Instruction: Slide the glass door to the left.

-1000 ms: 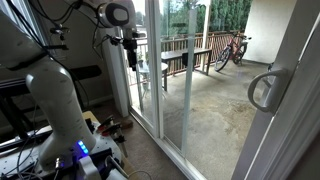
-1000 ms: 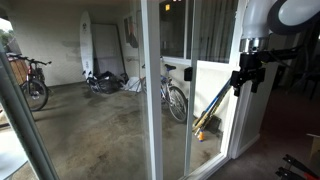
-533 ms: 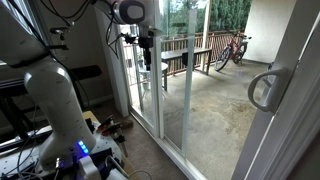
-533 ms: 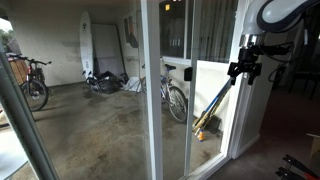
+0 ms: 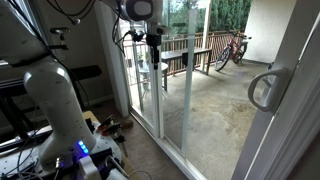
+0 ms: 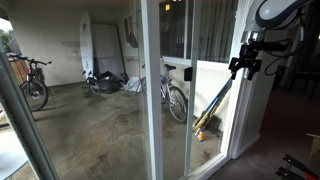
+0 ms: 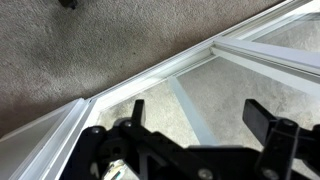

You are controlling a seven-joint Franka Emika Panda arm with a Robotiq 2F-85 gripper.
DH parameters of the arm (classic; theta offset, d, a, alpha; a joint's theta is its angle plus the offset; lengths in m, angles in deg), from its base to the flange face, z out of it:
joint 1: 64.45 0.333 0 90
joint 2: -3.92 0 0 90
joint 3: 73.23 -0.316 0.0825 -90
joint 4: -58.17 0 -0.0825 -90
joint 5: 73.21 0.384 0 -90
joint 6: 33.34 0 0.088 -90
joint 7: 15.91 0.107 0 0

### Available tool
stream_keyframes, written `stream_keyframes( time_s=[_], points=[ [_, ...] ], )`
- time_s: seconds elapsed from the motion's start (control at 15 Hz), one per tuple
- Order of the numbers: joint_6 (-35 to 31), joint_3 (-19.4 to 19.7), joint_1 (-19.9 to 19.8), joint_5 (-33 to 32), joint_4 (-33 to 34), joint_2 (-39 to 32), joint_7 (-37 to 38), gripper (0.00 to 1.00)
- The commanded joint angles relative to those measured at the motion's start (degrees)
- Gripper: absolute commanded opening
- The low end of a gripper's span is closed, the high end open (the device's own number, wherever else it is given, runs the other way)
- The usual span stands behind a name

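Observation:
The glass door's white frame (image 5: 290,110) fills the near right of an exterior view, with its grey D-shaped handle (image 5: 265,88) on the vertical edge. My gripper (image 5: 155,50) hangs high up, close to the fixed white-framed glass panels (image 5: 160,90) and well away from the handle. It also shows in an exterior view (image 6: 245,66) beside a white frame post (image 6: 152,90). In the wrist view the gripper (image 7: 200,115) is open and empty, looking down on a white bottom frame (image 7: 150,75) and glass. No handle shows there.
The robot's white base and arm (image 5: 50,100) stand on a raised platform above the carpet with cables and a lit box (image 5: 85,150) at the foot. Outside are a concrete patio, a wooden railing (image 5: 190,55), bicycles (image 5: 230,48) (image 6: 175,98) and a surfboard (image 6: 86,45).
The gripper has moved toward the glass panels and slightly upward. It has stayed open. The door and handle have not moved.

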State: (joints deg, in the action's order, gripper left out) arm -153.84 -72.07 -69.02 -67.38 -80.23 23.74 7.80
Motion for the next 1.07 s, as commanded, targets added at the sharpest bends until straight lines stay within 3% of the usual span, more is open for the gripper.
stream_keyframes(
  time_s=[0.0,0.4,0.67,1.0],
  points=[
    [2.9,2.21,-1.28,0.37,3.3,-2.78,-4.81,1.0],
    [7.19,6.76,-3.62,0.29,7.79,-7.02,-9.59,1.0],
    [9.53,6.54,-3.33,0.09,9.79,-9.5,-9.57,1.0],
    [7.47,6.55,-3.77,0.08,8.23,-8.32,-8.4,1.0]
  ],
)
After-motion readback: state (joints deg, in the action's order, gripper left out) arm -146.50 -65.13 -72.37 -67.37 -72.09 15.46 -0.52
